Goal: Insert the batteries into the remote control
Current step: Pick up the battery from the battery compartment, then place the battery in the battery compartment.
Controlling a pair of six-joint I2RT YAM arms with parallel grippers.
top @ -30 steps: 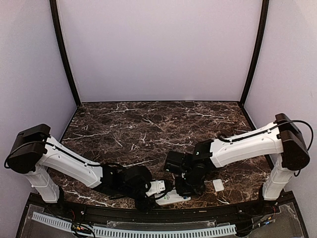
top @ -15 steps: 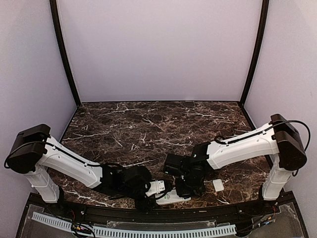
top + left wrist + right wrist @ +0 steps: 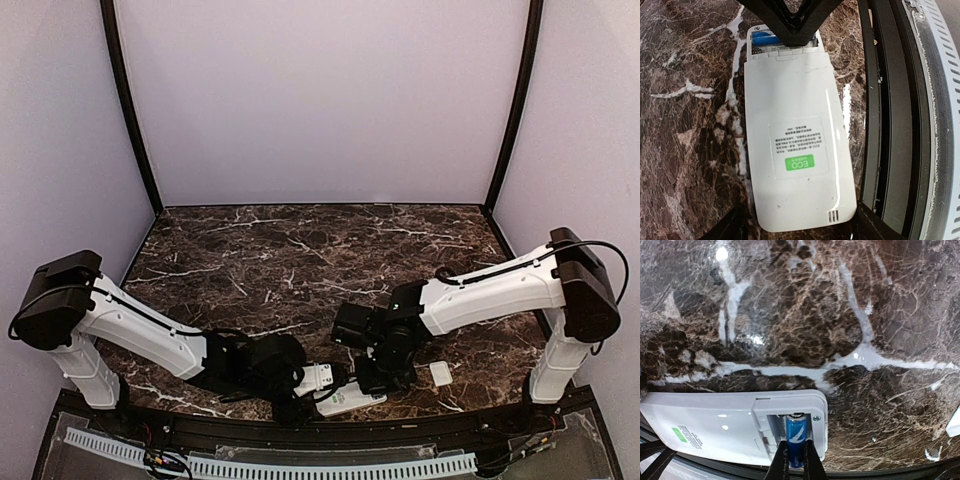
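**Battery in compartment, right gripper clamped**

I see one blue battery point(image 3: 795, 436) lying in the open compartment point(image 3: 771, 429) of the remote control point(image 3: 795, 140). The remote lies label-up at the tabletop's point(image 3: 300, 250) 6 o'clock edge, with the compartment end toward 3 o'clock in the top view. Right gripper point(image 3: 795, 462) stands over that end, fingers pinched on the battery's sides. Left gripper point(image 3: 799, 226) is open around the remote's width at its 9 o'clock end. Small white cover piece point(image 3: 441, 374) lies flat at 3 o'clock, apart from the remote.
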